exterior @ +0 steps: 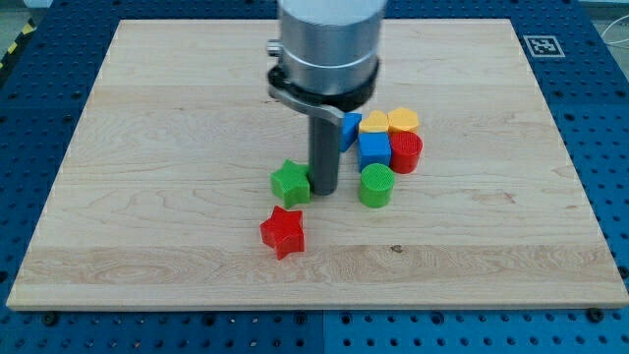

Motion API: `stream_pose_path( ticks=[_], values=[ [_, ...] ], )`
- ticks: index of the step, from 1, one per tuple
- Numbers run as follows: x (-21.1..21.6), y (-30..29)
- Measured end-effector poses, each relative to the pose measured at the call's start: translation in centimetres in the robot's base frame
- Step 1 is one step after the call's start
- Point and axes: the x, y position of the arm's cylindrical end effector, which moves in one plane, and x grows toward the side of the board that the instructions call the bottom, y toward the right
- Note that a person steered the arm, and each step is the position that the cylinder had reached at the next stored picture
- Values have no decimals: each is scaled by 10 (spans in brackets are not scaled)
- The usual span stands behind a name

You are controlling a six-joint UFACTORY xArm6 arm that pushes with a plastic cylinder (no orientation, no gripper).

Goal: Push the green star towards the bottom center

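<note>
The green star [291, 183] lies near the board's middle, slightly to the view's left. My tip [323, 191] stands right beside it on its right side, touching or nearly touching it. The dark rod rises from there to the grey arm body at the view's top. A red star [283, 232] lies just below the green star, towards the view's bottom.
A green cylinder [375, 184] stands right of my tip. Behind it is a cluster: a blue cube [373, 149], a red cylinder [406, 152], two yellow blocks [374, 122] [403, 120], and a blue block [351, 129] partly hidden by the rod. The wooden board [147, 118] sits on a blue perforated table.
</note>
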Motion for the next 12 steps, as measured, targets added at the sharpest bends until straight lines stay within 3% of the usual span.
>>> stream_pose_path(
  ticks=[5,7,10,12],
  values=[
    [-64,-144],
    [-42,-134],
    [-4,-60],
    [26,-57]
  ],
)
